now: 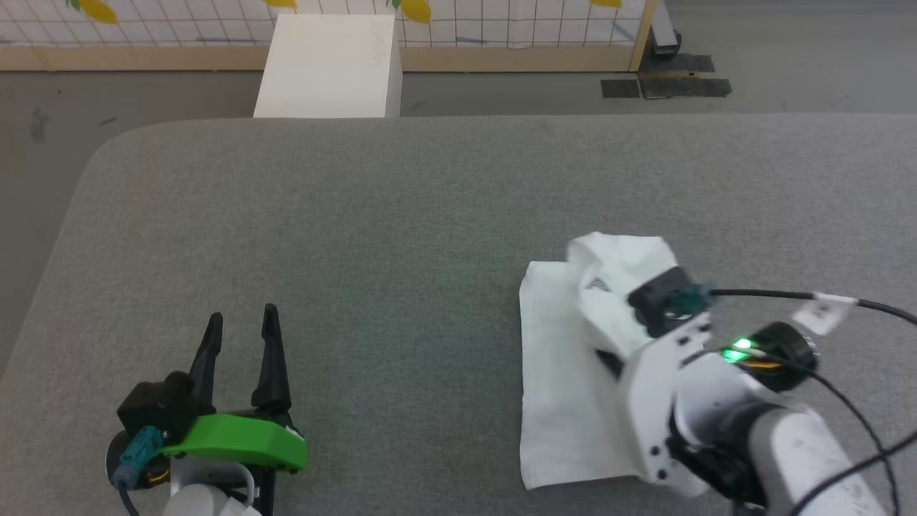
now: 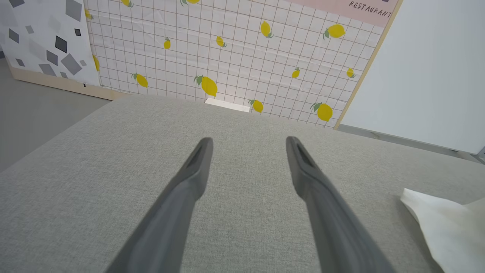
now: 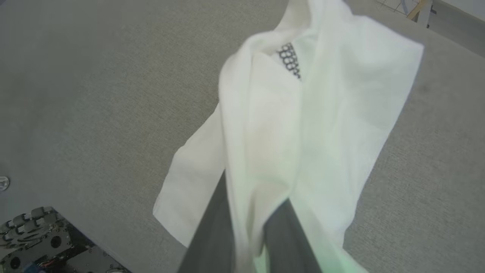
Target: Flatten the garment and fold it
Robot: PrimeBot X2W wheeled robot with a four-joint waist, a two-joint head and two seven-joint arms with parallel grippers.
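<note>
Well, table (image 1: 358,215): grey cloth top, wide
shirt (image 1: 559,387): white, partly folded on the table's right side, its far part lifted (dotted seam showing)
right gripper (image 3: 248,223): nearly closed, pinching shirt cloth
left gripper (image 1: 242,315): wide open, holding nothing, well left of shirt

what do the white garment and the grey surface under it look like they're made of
White garment: thin, matte cloth, possibly cotton or a blend; it drapes in soft, limp folds. Grey surface: matte textile cover with a fine visible weave; the rounded corner hints at padding beneath, though that is a guess.
</note>
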